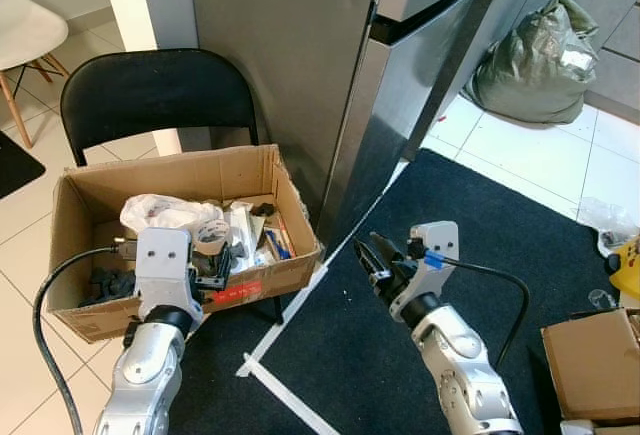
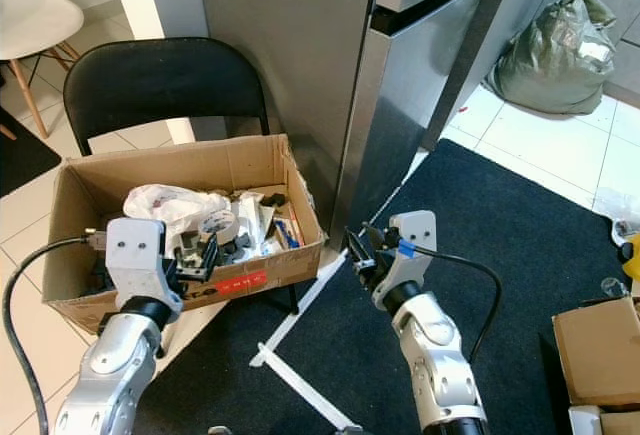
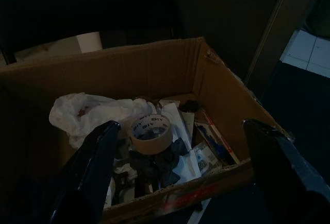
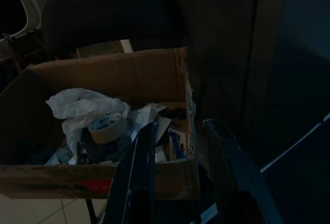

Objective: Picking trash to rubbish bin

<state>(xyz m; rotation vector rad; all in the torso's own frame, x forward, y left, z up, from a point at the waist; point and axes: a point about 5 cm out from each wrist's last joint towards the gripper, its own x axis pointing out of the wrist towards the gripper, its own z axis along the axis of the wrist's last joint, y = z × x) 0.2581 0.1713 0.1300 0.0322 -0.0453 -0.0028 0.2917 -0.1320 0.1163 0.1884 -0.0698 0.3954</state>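
Fridge (image 1: pixel 400 65) and black chair (image 1: pixel 150 95) flank cardboard box (image 1: pixel 290 190); green bag (image 1: pixel 545 60) behind.

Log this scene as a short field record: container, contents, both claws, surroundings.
container: cardboard box, open, on the seat of a black folding chair
contents: white plastic bag, roll of tape, papers and dark scraps
left claw: open, fingers spread wide, poised over the box's near edge, holding nothing
right claw: open, narrow gap, held over the dark mat just right of the box, empty
surroundings: steel fridge behind the box, full grey-green sack on the tiles beyond, second cardboard box at far right
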